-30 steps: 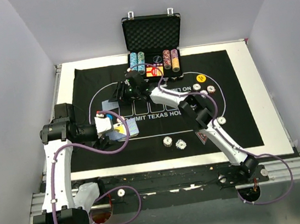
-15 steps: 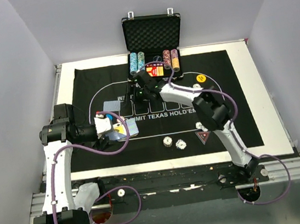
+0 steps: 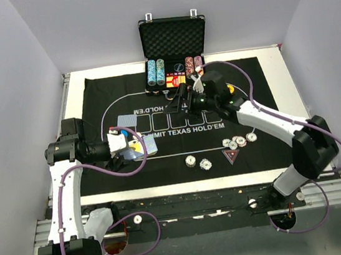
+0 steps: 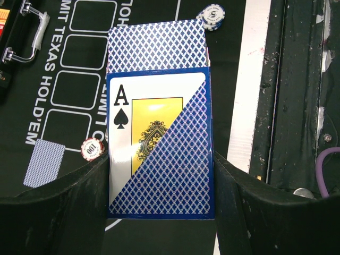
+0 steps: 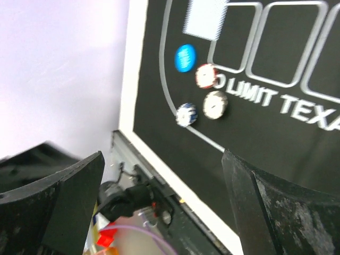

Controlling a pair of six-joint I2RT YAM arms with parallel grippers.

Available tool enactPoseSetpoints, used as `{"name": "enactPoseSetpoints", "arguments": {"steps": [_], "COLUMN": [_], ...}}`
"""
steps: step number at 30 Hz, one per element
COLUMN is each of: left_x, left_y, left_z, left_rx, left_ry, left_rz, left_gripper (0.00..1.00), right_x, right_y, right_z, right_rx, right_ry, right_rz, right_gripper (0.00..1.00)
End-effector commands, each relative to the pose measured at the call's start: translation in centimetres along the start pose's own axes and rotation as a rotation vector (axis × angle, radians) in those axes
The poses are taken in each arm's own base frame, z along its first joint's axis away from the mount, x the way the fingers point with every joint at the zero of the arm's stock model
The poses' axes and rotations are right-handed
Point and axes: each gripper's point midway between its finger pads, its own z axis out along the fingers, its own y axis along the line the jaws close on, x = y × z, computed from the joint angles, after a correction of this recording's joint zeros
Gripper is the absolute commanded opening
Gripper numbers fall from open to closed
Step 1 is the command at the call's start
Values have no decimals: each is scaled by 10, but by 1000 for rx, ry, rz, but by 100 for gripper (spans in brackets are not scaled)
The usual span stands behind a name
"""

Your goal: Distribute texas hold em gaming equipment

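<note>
Because dealing needs a steady supply, the left gripper (image 4: pixel 161 158) is clenched on the card pack (image 4: pixel 170 175). It holds the pack above the near-left part of the mat (image 3: pixel 257 72), ace-of-spades panel upward. 1 blue-backed card (image 4: pixel 156 45) juts from the pack's far end, apparently offered so the other arm can draw it. The right gripper (image 3: pixel 178 100) hangs over the mat just in front of the open case (image 3: pixel 173 39). Its jaws are spread wide with nothing between them, so it looks free to fetch the next piece.

From above, 1 face-down card (image 3: pixel 127 120) lies on the left of the mat. 6 poker chips sit toward the near right: 2 together (image 3: pixel 190 160) and 4 in a cluster (image 3: pixel 238 140), with 1 red triangular marker (image 3: pixel 231 156) between the groups. These look like player allotments already set out. The right wrist view adds 1 blue button (image 5: pixel 185 57) with 3 chips (image 5: pixel 215 103) just beside it. The case holds 4 chip rows (image 3: pixel 161 72).
</note>
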Motion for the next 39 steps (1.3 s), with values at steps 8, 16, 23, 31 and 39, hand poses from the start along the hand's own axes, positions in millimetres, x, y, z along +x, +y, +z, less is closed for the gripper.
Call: {"name": "enactPoseSetpoints", "arguments": {"steps": [8,16,23,31,39], "left_x": [3,8,6,5,2], "left_y": [5,5,5,6,7], "left_z": [3,4,2,2,1], "left_rx": [5,5,-1,-4,-9], "left_ry": [-17,2,4,-1,-5], "left_rz": [-8,-11,-5,-8,-3], "left_gripper": [47,47,47,47,47], "right_x": [74,104,112,118,118], "right_y": [69,74,76,78,80], "right_z": [-14,3,11,5,-4], "right_rx": [-248,-253,-265,-305,-318], "right_ry": [159,224,246,256,242], "right_rz": [-57,-59,-28,30,53], "right_gripper": [100,100,99,80,62]}}
